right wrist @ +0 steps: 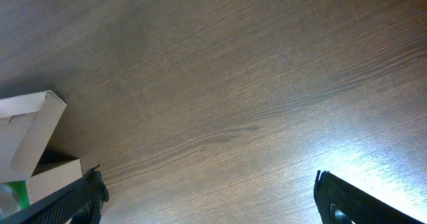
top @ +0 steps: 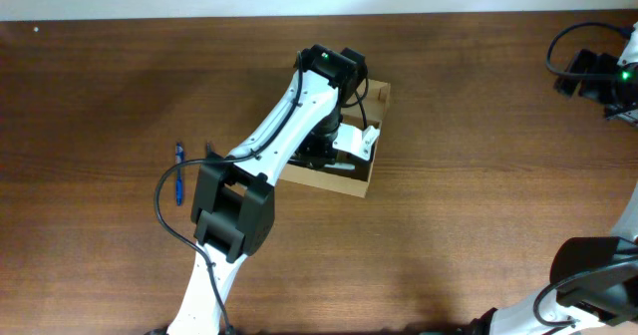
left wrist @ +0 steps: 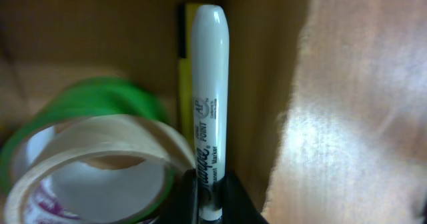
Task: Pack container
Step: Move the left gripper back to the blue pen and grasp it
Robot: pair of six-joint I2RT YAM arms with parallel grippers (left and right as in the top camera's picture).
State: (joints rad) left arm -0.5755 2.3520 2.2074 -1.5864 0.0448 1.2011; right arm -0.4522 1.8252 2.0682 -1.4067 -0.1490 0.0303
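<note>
The tan cardboard container (top: pixel 377 101) sits at the table's middle, its lid open; it also shows far off in the right wrist view (right wrist: pixel 30 127). My left gripper (left wrist: pixel 209 201) reaches down inside it and is shut on a white marker (left wrist: pixel 210 91) that stands along the box wall. Beside the marker lie a yellow pen (left wrist: pixel 185 84), a tan tape roll (left wrist: pixel 93 164) and a green tape roll (left wrist: pixel 100 94). In the overhead view the left arm (top: pixel 299 101) hides most of the box's inside. My right gripper (right wrist: pixel 207 197) is open and empty above bare table, at the far right.
A blue pen (top: pixel 179 172) lies on the wooden table left of the left arm. A black cable and the right arm's gripper (top: pixel 460 332) are at the far right edge.
</note>
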